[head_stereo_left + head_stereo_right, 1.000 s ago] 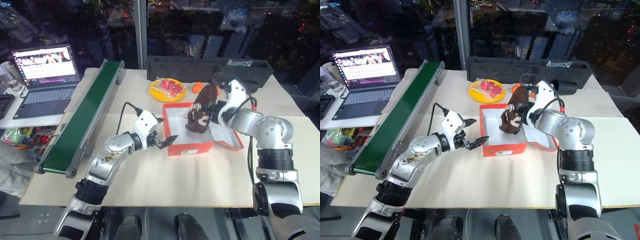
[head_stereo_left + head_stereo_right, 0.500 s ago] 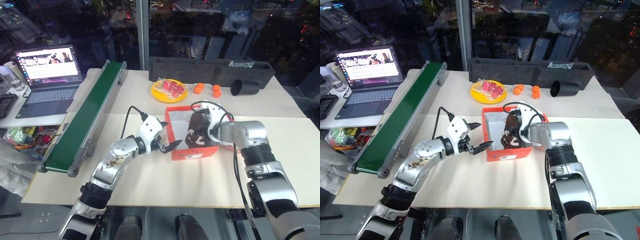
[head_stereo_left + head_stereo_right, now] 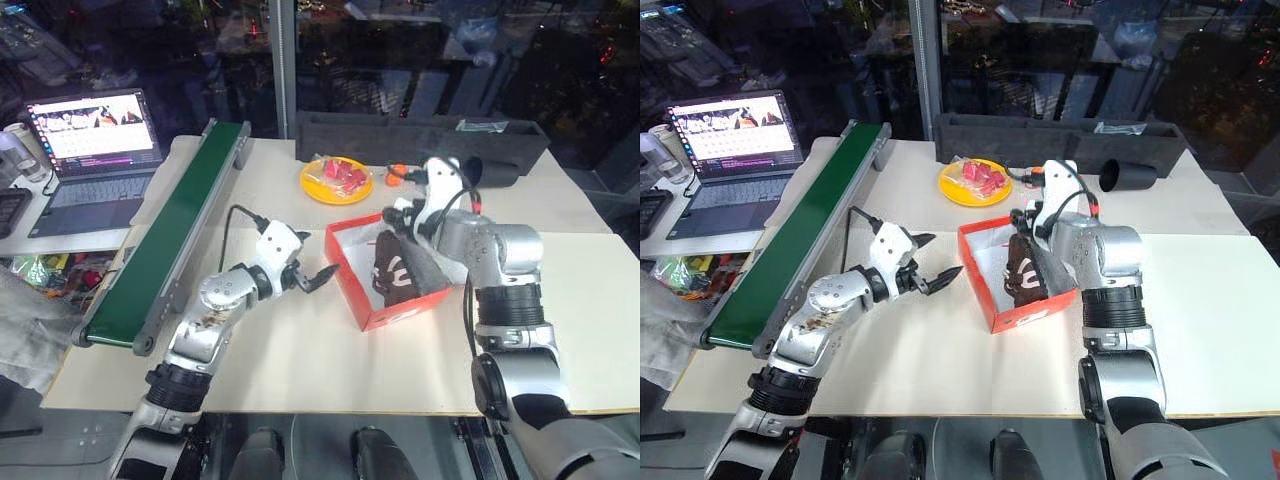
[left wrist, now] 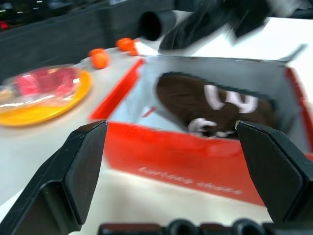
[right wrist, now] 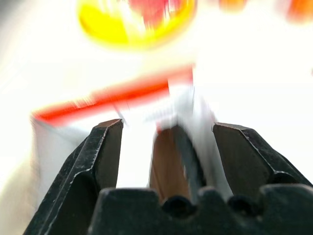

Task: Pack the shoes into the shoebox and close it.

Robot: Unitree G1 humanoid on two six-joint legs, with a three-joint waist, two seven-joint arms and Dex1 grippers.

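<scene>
Green belting covers the long conveyor [image 3: 170, 225] along the left edge of the pale tabletop [image 3: 300, 370], with an open laptop [image 3: 92, 145] beyond it. Next rightward is the left gripper [image 3: 308, 277], its two black fingers spread as wide as a second ago, hanging just short of the near-left side of the red-orange cardboard shoebox [image 3: 400, 312] without touching it; over that second it has drawn a little away from the box. Behind sits a round yellow plate [image 3: 335, 180] of wrapped red pieces, with small orange fruits [image 3: 398, 172] beside it and a long dark grey tray [image 3: 420, 135] at the back.

Inside the white-lined box lies one dark brown shoe with white laces [image 3: 398, 268]. The main change is here: a second ago the right gripper [image 3: 408, 212] carried a shoe upright above the box, half a second ago it was down in the box, and now it has risen over the far rim with fingers parted and empty. The box also sits skewed compared with before. I judge the shoe delivered, leaving the lid to close; the lid itself I cannot make out behind the right arm.

From the left wrist, the box's printed side and the shoe against the white lining show clearly between the spread fingers [image 4: 73, 171]. The right wrist view looks down past its parted fingers [image 5: 102, 147] at a brown shape in the box, smeared by motion.
</scene>
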